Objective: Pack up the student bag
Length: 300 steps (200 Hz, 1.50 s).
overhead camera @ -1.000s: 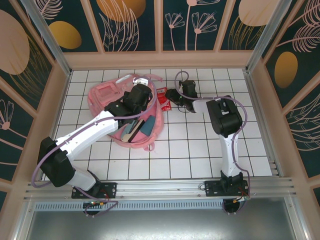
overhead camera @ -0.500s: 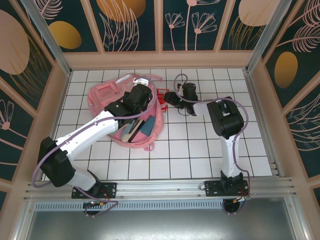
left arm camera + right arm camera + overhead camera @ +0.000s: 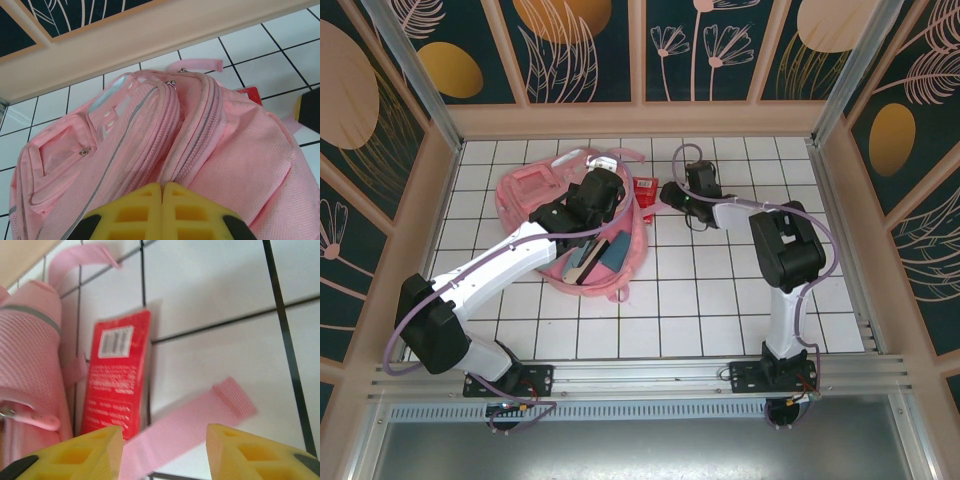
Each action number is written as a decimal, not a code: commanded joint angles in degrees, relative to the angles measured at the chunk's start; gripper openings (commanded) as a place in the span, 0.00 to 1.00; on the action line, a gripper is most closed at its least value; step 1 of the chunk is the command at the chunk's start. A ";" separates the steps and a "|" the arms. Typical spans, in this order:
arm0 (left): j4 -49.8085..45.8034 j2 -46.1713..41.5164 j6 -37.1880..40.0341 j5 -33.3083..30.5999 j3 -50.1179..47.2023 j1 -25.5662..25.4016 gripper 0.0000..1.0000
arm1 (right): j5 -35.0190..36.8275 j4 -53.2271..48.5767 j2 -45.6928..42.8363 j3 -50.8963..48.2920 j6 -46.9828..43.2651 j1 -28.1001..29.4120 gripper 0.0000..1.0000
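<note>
The student bag (image 3: pixel 532 190) is a big pink backpack lying at the back left of the tiled floor, its main compartment gaping toward the near side. My left gripper (image 3: pixel 602 180) sits on its top. In the left wrist view the yellow fingers (image 3: pixel 162 188) are shut on the zip seam of the student bag (image 3: pixel 240 150). A red packet (image 3: pixel 643 190) lies flat beside the bag's right side. My right gripper (image 3: pixel 667 192) hovers just right of it, open. In the right wrist view the red packet (image 3: pixel 117 375) lies ahead of the left finger and a loose pink strap (image 3: pixel 200 415) runs between the open fingers (image 3: pixel 165 445).
Dark flat items (image 3: pixel 601 254), like books, stick out of the bag's open mouth. The wooden wall base (image 3: pixel 150 40) runs just beyond the bag. White tiles (image 3: pixel 720 290) stretch to the right and toward the arm bases.
The right arm's elbow has swung to the right and its jaws have opened a little wider beside the red packet. The left arm and the bag have stayed put.
</note>
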 commanded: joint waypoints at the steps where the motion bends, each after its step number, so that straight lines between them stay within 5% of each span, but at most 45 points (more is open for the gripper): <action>1: 2.07 -0.91 -1.47 -2.11 -0.11 0.50 0.00 | 0.98 -4.39 3.65 7.03 -0.89 0.73 0.48; 153: 2.08 -0.77 -1.55 -1.19 -0.02 0.53 0.00 | -14.33 -0.62 18.17 15.62 4.07 3.35 0.35; 196: 2.06 -0.77 -1.65 -0.97 -0.03 0.57 0.00 | -14.35 -1.89 19.67 17.83 3.56 3.63 0.12; 213: 2.06 -0.91 -1.65 -1.15 -0.11 0.50 0.00 | -13.55 -1.94 18.89 17.17 3.20 3.50 0.00; 300: 2.10 -0.98 -1.48 -1.62 -0.20 0.52 0.00 | -3.95 5.20 0.66 0.51 2.89 -2.11 0.00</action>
